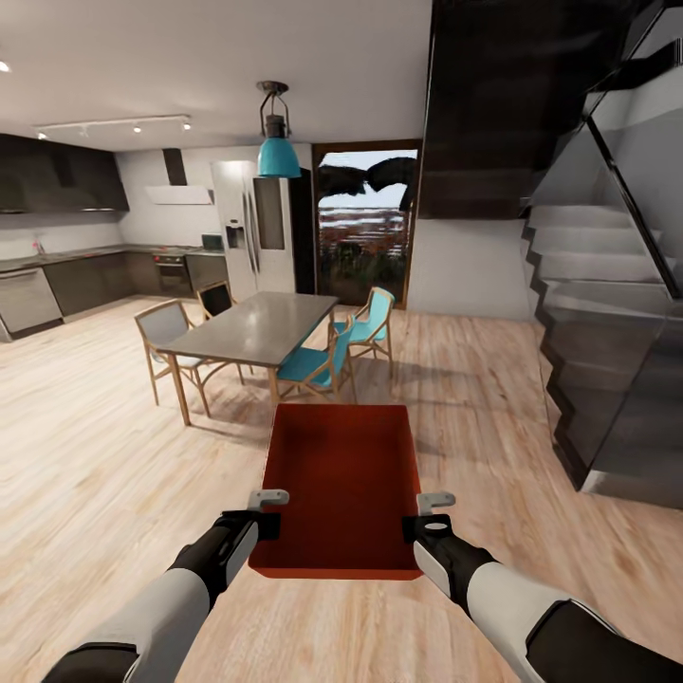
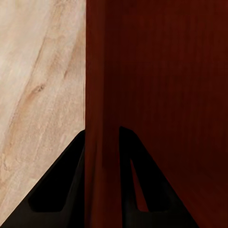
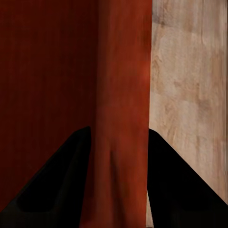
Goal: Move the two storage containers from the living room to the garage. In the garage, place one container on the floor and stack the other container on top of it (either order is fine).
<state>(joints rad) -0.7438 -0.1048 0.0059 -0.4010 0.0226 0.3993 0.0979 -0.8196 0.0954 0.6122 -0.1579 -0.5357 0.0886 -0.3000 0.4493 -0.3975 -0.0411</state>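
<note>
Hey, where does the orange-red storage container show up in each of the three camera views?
Head view: the storage container sits low in the middle, held between the left claw and the right claw.
Left wrist view: its side wall runs straight up between the two dark fingers.
Right wrist view: its other side wall rises between the fingers.
Shared landmark: the light wood-plank floor beside the container.

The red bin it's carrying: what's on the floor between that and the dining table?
Nothing: in the head view, bare wood-plank floor separates the storage container from the dining table and its chairs.
</note>
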